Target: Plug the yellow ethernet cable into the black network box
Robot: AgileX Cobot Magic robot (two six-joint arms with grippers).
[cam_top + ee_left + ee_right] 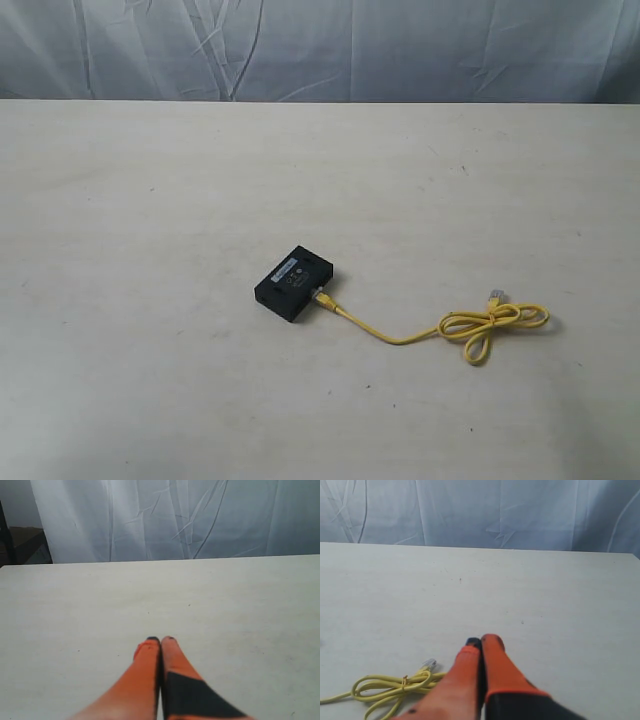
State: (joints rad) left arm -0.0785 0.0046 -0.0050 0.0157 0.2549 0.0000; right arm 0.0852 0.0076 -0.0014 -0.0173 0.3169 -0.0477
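The black network box (294, 284) lies flat near the table's middle, white label strip on top. One clear plug of the yellow ethernet cable (400, 338) sits at the box's right side; whether it is seated I cannot tell. The cord runs right into a tied loop (492, 325) with the free clear plug (496, 296) at its far end. The right wrist view shows that loop (390, 687) and free plug (428, 664) beside my right gripper (481, 641), which is shut and holds nothing. My left gripper (160, 640) is shut over bare table. Neither gripper appears in the exterior view.
A pale tabletop (150, 200) stretches in all directions around the box and cable. A wrinkled grey-white curtain (320, 45) hangs behind the table's far edge.
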